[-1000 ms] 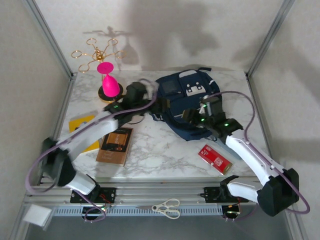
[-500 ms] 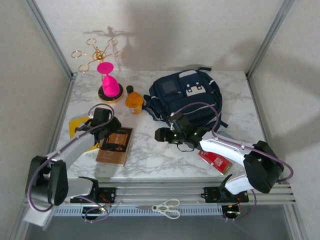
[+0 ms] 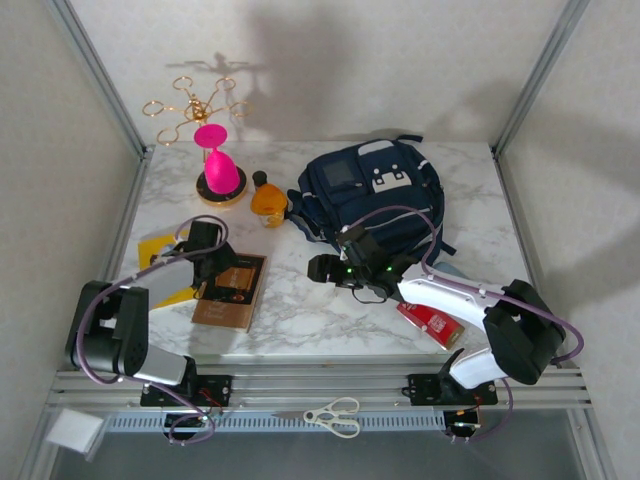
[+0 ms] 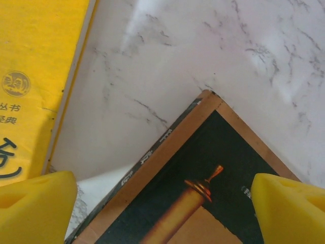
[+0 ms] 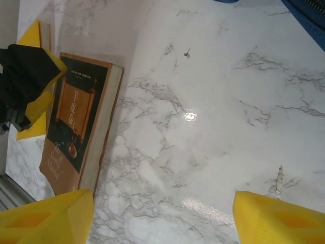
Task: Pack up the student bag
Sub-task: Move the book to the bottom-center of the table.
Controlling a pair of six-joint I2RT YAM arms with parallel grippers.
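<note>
The top view takes in the whole table (image 3: 300, 310): the bag (image 3: 372, 192) lies front up at the far edge, right of the middle, and what it holds cannot be made out. Left of it along the far edge stand a bottle (image 3: 268, 199), a pink glass (image 3: 219, 166) and, at the far left corner, a gold rack (image 3: 193, 106). A red packet (image 3: 430, 319) lies near the near edge on the right, partly under the right arm. The left gripper (image 3: 212, 262) hangs over the far corner of a brown book (image 3: 230, 291) beside a yellow book (image 3: 165, 262) at the left edge. Its wrist view shows what the top view cannot: the left gripper (image 4: 162, 213) spread wide and empty, that corner (image 4: 203, 173) lying between the yellow fingertips (image 4: 35, 203). The right gripper (image 3: 318, 268) sits mid-table. Its own view shows the right gripper (image 5: 162, 218) parted and empty above bare marble, with a cut-off sliver of bag (image 5: 311, 9) at the top right.
</note>
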